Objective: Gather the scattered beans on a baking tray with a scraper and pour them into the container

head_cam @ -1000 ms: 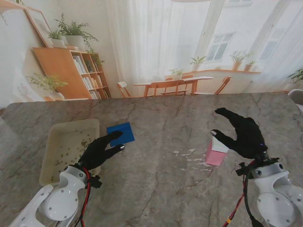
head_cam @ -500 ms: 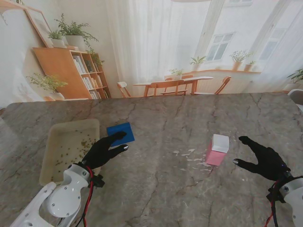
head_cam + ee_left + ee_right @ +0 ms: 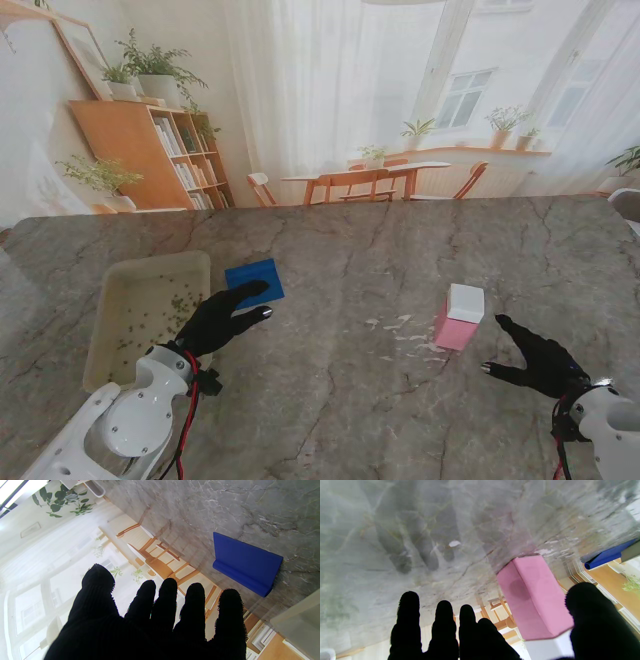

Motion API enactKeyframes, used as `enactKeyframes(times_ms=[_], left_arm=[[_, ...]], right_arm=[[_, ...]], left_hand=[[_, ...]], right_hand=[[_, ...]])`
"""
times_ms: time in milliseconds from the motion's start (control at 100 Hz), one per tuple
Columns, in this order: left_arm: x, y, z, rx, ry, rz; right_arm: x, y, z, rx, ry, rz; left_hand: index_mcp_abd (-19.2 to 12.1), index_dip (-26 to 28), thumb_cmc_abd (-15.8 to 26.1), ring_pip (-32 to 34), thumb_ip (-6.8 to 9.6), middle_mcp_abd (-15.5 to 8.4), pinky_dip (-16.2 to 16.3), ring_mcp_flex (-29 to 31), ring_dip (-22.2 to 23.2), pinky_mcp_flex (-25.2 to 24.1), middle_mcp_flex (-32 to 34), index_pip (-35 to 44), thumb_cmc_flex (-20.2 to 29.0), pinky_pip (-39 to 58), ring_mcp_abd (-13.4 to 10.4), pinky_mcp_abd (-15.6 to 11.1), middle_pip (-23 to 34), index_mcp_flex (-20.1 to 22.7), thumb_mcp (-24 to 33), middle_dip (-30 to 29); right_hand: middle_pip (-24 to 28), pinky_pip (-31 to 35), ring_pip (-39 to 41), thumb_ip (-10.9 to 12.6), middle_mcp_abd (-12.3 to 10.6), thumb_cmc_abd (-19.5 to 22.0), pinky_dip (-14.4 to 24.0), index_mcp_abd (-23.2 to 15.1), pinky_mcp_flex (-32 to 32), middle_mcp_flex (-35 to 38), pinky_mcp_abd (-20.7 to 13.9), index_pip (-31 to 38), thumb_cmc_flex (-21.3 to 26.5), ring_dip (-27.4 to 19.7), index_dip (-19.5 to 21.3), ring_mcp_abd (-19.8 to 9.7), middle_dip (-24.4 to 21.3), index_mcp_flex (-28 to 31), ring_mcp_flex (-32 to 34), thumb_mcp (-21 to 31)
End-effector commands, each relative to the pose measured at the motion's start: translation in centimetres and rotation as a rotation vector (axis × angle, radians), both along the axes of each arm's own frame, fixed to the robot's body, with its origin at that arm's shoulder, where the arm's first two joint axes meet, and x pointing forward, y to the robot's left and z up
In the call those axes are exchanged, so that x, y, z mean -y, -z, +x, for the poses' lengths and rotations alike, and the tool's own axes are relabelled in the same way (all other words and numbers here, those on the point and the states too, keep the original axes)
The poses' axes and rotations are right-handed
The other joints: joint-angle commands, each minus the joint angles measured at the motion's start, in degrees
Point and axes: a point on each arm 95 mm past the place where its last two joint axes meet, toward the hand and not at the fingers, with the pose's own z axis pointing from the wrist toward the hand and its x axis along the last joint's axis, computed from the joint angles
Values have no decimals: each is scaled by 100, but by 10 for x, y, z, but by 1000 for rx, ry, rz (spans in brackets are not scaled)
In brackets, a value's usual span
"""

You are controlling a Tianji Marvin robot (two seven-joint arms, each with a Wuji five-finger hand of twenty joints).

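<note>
- We are holding our left hand just nearer to us than the blue scraper, fingers spread and gripping nothing; its fingertips are reaching toward the scraper, but they are not touching it.
- The scraper is lying flat on the marble table, just to the right of the baking tray.
- The tray is sitting on our left side, with small beans scattered over its floor.
- We are keeping our right hand low over the table, thumb and fingers splayed, empty.
- The pink container with its white top is standing farther from us than that hand and to its left, not touched by it; in the right wrist view the container is showing between the thumb and the other fingers.
</note>
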Motion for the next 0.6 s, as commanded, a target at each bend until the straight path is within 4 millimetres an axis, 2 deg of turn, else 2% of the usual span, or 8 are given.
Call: enactKeyframes(times_ms=[0,190,310,360,590], left_arm=[[1,1,-2,-6,-1,1],[1,1,-2,-5,-2,5],[1,1,-2,-7,-3,8],[1,1,-2,-8,-3,10],[0,1,-2,-8,-5,19]], right_arm=[[0,5,2,-20,-4,-3],[-3,15,12,-38,-9,28],[-5,19,20,-49,-19,46],[-6,21,24,-49,-24,58],[-9,25,38,-61,-68,93]], left_hand=[[-122,56,186,105,35,-117,169,97,49,-15,-13,-27,-18,102,-78,-4,-40,79,-14,36],[-117,61,189,108,37,-113,171,101,51,-12,-14,-26,-11,106,-77,-6,-39,84,-9,36],[-121,62,188,112,36,-117,171,110,53,-10,-3,-28,-13,108,-77,-7,-35,83,-13,39],[-124,63,189,117,36,-118,171,120,55,-9,0,-27,-11,109,-71,-6,-33,87,-12,39],[-126,65,196,125,36,-129,173,134,63,-3,-2,-29,-14,117,-75,-13,-34,83,-15,40]], right_hand=[[-111,-42,0,-218,43,-32,-109,172,-85,-176,-149,-80,-167,-118,-236,83,-87,13,-147,57],[-92,-21,32,-232,70,1,-116,166,-142,-246,-172,-125,-242,-105,-379,83,-66,24,-209,32],[-71,-105,47,-242,120,17,-181,156,-256,-292,-327,-151,-265,-104,-541,95,-39,45,-254,22],[-58,-233,61,-250,125,21,-321,144,-299,-317,-445,-149,-263,-107,-781,107,-11,71,-287,12],[-38,-520,108,-258,178,37,-726,126,-411,-327,-762,-81,-306,-113,-949,131,29,77,-343,-2]])
